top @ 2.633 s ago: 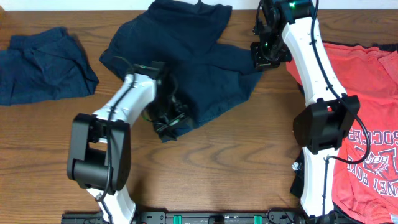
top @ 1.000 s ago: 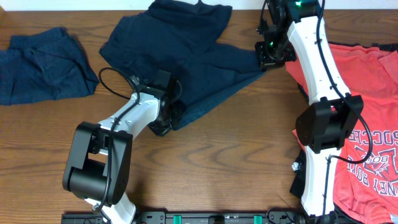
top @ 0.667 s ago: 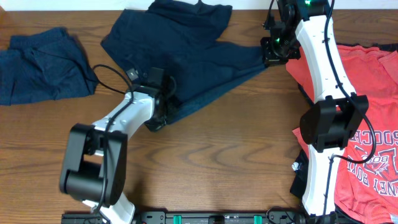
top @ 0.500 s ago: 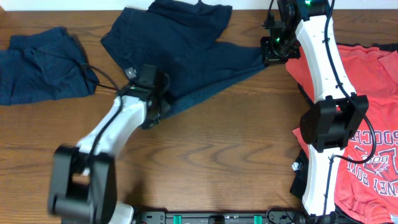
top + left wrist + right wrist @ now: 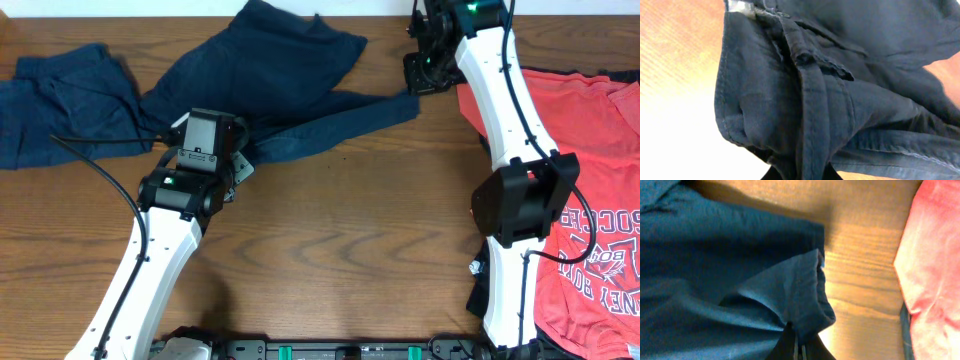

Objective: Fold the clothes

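Observation:
A dark navy T-shirt point(image 5: 290, 70) lies across the back of the table, pulled into a taut band between my two grippers. My left gripper point(image 5: 238, 160) is shut on its bunched lower hem, seen close up as thick folded seams point(image 5: 810, 100) running into the left gripper point(image 5: 801, 172). My right gripper point(image 5: 413, 86) is shut on the shirt's right corner near the table's back edge; in the right wrist view this folded corner point(image 5: 800, 290) goes into the right gripper point(image 5: 799, 350). A coral-red shirt point(image 5: 590, 180) with printed lettering lies at the right.
A second crumpled navy shirt point(image 5: 65, 105) lies at the far left, close to the stretched one. The coral-red cloth point(image 5: 935, 265) lies just right of my right gripper. Bare wooden table point(image 5: 340, 250) fills the front and middle.
My left arm has swung left, and its gripper has closed on the navy hem. The shirt has stretched into a long band. My right gripper has shifted slightly toward the table's back edge, still holding the corner.

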{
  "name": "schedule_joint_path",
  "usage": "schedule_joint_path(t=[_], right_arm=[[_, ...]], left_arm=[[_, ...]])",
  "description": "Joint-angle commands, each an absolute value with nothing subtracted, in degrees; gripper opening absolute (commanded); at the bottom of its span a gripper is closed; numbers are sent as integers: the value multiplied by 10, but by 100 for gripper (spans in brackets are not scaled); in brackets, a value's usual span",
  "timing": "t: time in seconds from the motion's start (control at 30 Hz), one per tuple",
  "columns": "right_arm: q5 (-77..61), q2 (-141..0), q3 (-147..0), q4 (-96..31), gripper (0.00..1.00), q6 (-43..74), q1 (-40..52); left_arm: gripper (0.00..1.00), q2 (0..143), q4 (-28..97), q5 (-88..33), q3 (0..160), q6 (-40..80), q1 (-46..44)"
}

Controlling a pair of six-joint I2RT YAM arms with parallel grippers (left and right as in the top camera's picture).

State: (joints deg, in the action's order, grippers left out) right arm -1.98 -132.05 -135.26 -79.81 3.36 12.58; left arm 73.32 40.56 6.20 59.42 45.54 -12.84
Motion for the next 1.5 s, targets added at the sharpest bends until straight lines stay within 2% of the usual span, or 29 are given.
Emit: schedule_joint_path(t=[0.0, 0.37, 0.77, 0.97, 1.47], right_arm=[[79, -1276, -1358, -781, 1, 27, 114], [176, -1227, -1358, -781, 1, 43, 97], [206, -1185, -1358, -827, 1, 73, 45], [206, -1152, -1358, -819, 1, 73, 38], [206, -1031, -1358, -829, 1, 81, 38]], left_arm=[[6, 731, 420, 116, 589, 448, -118], [6, 731, 423, 116, 589, 448, -118], [6, 731, 382, 80, 589, 432, -120], [6, 731, 303, 104, 595, 370, -120], [6, 731, 279, 117, 730, 237, -120]])
